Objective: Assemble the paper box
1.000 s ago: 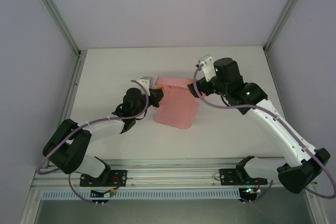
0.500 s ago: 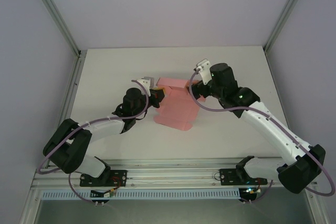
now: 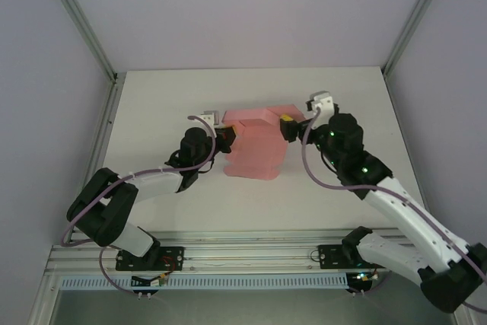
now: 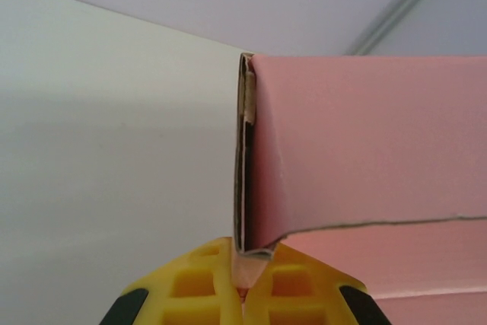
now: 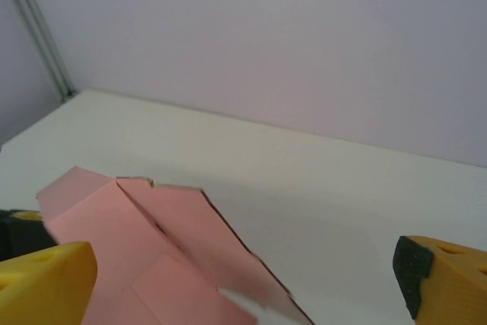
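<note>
Step in hand, as I judge it: raising and tucking the walls of the paper box (image 3: 257, 150); it is part-folded, not yet a closed box.

My left gripper (image 4: 245, 283) is clamped tight on the box's left edge; the left wrist view shows both yellow pads pinching a doubled-over fold of card, seen edge-on and standing upright between them; I take this as the anchor grip.

My right gripper (image 3: 288, 127) stands wide apart and holds nothing; from above it sits at the far right corner of the box, just beside the card, though I cannot tell whether a fingertip touches; in the right wrist view the pink card lies below and to the left, between the spread fingers (image 5: 47, 279) but nearer the left one.

Where it is: mid-table (image 3: 167, 97), between my two wrists, near edge flat on the surface, far strip lifted.

Next move, my reading: bring the open jaws down onto the far right flap and either pinch or press it inward along its crease; keep the left pinch steady so the sheet does not slide or twist.

How it looks: plain pink, thin card; parallel creases across it; cut edges show a duller core; near edge runs slightly slanted; likely to buckle if pushed off-crease.
</note>
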`<state>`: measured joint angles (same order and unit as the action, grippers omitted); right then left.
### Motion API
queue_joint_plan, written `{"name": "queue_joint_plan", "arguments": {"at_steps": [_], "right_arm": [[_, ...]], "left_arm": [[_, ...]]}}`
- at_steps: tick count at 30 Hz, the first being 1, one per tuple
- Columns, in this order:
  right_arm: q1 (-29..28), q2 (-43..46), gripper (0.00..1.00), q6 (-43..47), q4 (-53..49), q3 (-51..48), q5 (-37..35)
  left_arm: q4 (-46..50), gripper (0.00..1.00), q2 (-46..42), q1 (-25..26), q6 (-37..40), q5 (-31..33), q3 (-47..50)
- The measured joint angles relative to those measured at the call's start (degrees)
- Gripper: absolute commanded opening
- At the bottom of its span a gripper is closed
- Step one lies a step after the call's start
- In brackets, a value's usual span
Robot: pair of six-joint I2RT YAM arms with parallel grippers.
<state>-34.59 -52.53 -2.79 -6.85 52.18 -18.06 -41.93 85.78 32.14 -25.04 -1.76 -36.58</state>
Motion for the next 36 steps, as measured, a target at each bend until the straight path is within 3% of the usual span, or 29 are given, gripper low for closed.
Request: {"name": "queue_joint_plan", "arguments": {"at_steps": [4, 7, 12, 15, 18, 24, 36], "right_arm": [[1.6, 7.8, 1.00, -6.1, -6.2, -0.1, -3.3], [6.7, 12.9, 1.00, -13.1, -9.9, -2.1, -1.9], [24.2, 10.6, 1.00, -26.5, -11.2, -7.7, 14.2], [28.7, 1.5, 1.00, -33.2, -5.5, -11.0, 26.7], [29.0, -7.7, 1.00, -37.9, 2.8, -13.0, 37.5], [28.8, -19.0, 1.00, -45.5, 20.3, -13.0, 51.5], [23.1, -25.8, 0.91, -49.9, 36.9, -10.8, 62.9]], "left_arm": [[0.1, 0.01, 0.0, -1.1, -1.3, 3.6, -0.4], [0.2, 0.00, -0.1, -1.5, -2.9, 6.6, -1.2], [-0.4, 0.00, -0.9, -2.0, -4.4, 6.8, -1.2], [-0.6, 0.00, -1.5, -2.0, -5.0, 5.9, -1.1], [-1.9, 0.00, -1.9, -2.0, -5.5, 5.3, -0.7], [-3.1, 0.00, -2.0, -2.0, -5.7, 2.3, -0.3], [-4.9, 0.00, -0.9, -2.0, -7.1, -0.8, -0.3]]}}
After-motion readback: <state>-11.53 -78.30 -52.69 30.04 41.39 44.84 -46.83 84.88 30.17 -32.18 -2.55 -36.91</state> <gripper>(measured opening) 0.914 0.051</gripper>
